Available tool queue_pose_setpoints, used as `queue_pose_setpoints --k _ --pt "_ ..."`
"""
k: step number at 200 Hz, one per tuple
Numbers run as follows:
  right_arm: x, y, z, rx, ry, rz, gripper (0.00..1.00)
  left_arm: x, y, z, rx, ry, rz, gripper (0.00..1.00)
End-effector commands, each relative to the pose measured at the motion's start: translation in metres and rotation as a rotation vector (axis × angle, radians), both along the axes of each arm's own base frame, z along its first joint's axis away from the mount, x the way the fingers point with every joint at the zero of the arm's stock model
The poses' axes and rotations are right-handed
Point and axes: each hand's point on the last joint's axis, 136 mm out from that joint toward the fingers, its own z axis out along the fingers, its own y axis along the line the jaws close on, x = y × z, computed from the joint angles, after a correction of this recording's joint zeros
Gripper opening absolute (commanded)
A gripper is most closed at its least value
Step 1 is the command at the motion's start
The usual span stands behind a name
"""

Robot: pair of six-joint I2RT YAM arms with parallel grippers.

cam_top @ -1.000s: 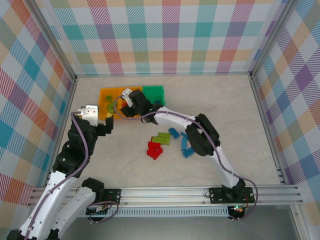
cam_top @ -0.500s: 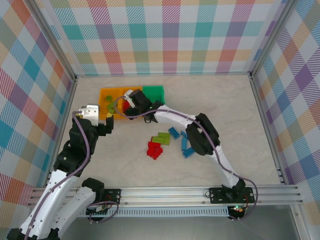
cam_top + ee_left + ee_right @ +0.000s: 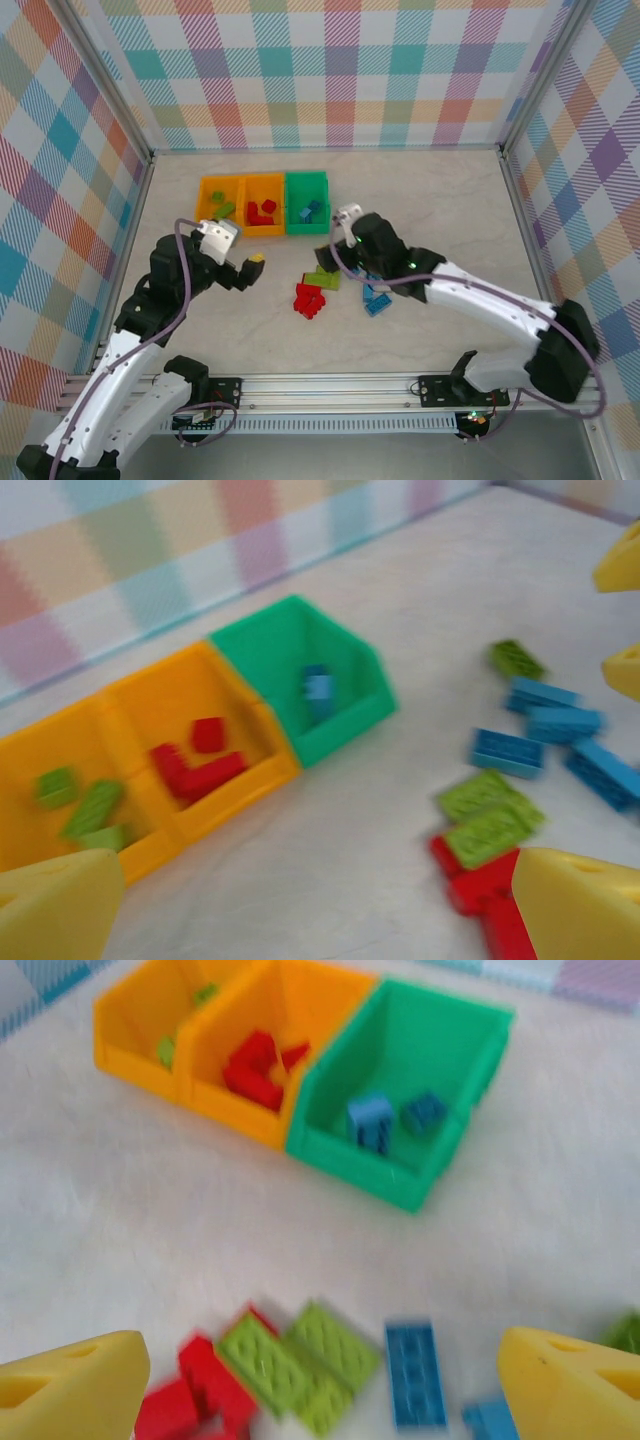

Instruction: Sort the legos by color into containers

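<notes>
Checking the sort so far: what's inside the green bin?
Two blue legos lie on the floor of the green bin, no other colour visible. Its near wall covers a strip of floor, so a brick there would be hidden.

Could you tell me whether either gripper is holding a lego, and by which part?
Nothing is held: the left gripper and the right gripper both stand open and empty.
</notes>
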Motion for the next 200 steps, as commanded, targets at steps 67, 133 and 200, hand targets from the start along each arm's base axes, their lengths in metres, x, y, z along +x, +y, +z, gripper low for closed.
queue_pose_setpoints --k 67,133,200 --pt "0.007 -0.024 -0.085 -0.289 0.383 -0.023 0.67 -0.048 -0.065 -0.041 0.064 0.141 -0.430 1.00" --pt "0.051 -0.003 -0.130 -0.343 0.464 0.058 0.67 -0.043 -0.058 -0.045 0.108 0.113 -0.387 1.00" --pt "0.075 0.000 -0.165 -0.430 0.493 0.039 0.57 -0.044 -0.059 -0.047 0.113 0.112 -0.394 1.00"
